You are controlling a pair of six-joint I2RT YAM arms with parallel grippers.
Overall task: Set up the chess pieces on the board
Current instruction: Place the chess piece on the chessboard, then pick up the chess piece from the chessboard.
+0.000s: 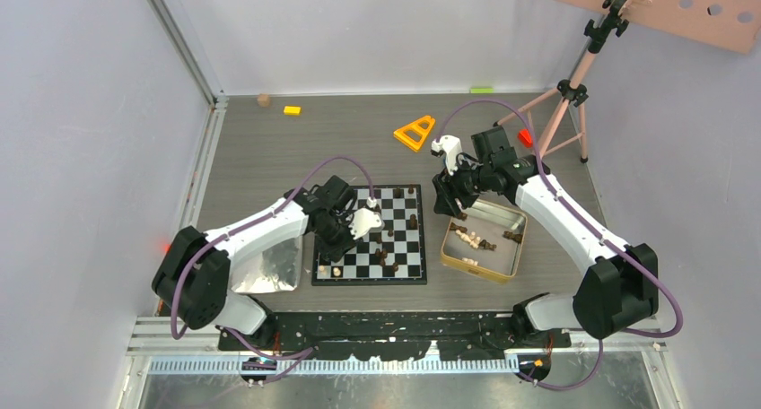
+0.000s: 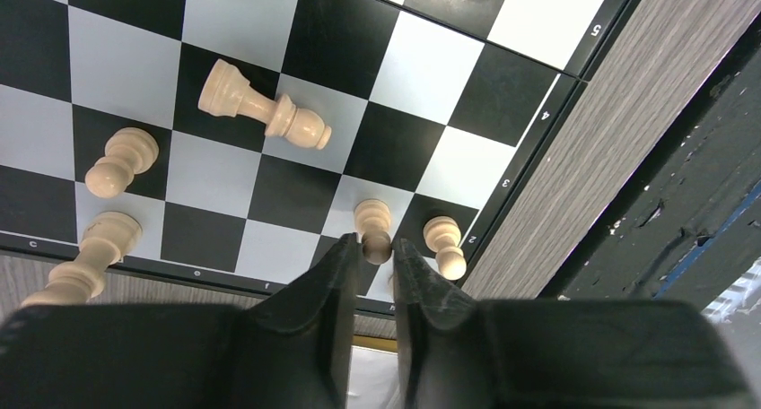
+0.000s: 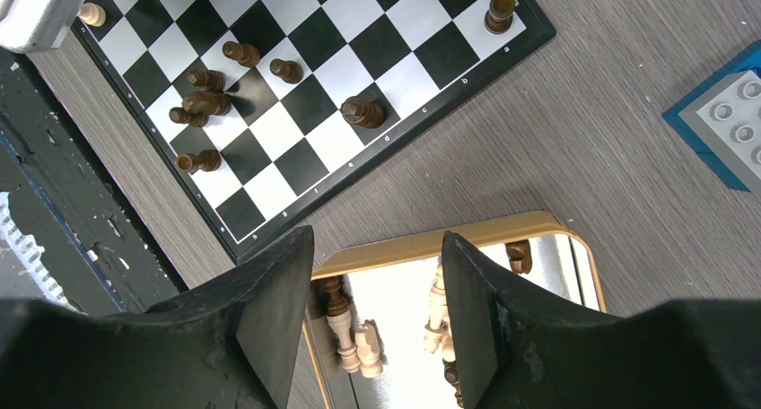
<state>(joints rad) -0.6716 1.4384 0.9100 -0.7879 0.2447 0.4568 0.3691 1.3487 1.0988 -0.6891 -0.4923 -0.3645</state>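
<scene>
Right wrist view: several light pieces (image 3: 359, 348) and a few dark pieces (image 3: 518, 255) are seen lying in the gold-rimmed tin (image 3: 422, 240), which is placed just right of the board (image 3: 296, 91). A silver tray (image 1: 269, 267) is set at the board's left side, partly under the left arm. The right gripper (image 3: 375, 240) is held above the tin's edge, fingers wide apart with nothing between. The left gripper (image 2: 375, 258) is lowered at the board's near left corner, fingers almost together around the head of a light pawn (image 2: 371, 219); whether it is pressed cannot be told.
</scene>
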